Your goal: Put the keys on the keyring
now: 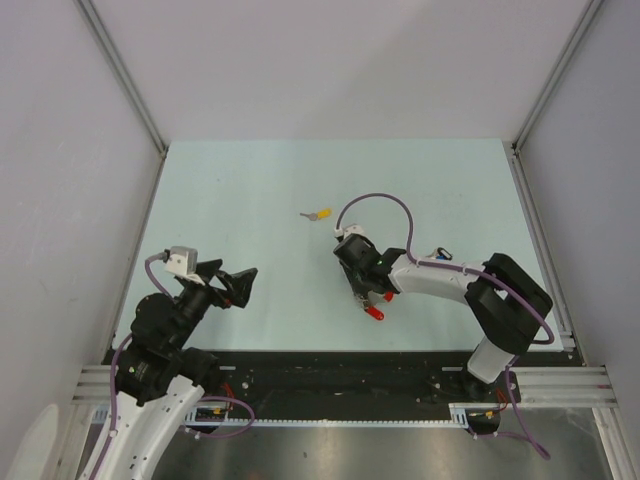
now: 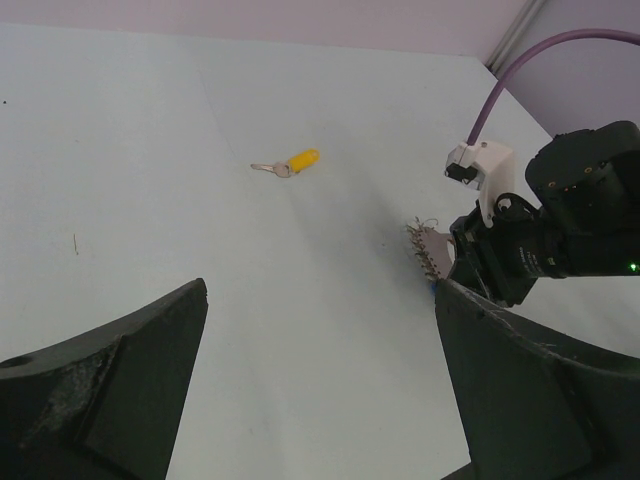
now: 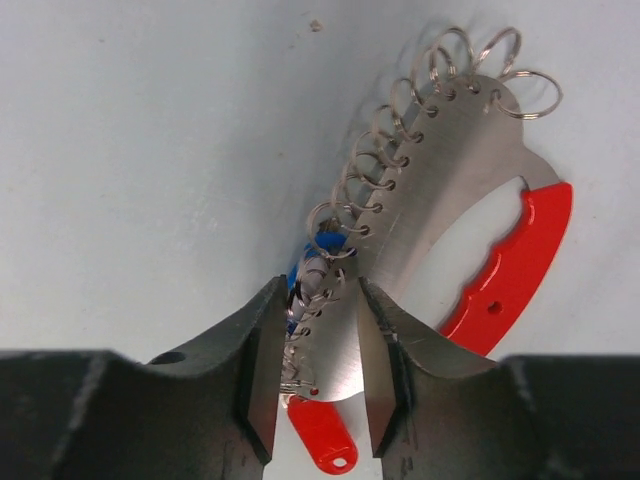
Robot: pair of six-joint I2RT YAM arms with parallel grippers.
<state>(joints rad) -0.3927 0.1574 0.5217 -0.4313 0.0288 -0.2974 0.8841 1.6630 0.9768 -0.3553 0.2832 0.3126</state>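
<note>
A robotics lab test cell: a pale green desk (image 1: 250, 200) boxed in on its left, far and right sides by plain white panels (image 1: 60, 150) joined with aluminium posts (image 1: 120, 70). Slotted aluminium rails (image 1: 560, 382) run along the desk's near edge, where the left arm (image 1: 170, 320) and right arm (image 1: 435, 280) are bolted, a purple cable (image 1: 378, 196) looping above the desk.

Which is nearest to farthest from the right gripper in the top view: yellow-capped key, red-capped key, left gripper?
From the right gripper:
1. red-capped key: just beside it, on the near side.
2. yellow-capped key: farther back, slightly left.
3. left gripper: well off to the left.
</note>
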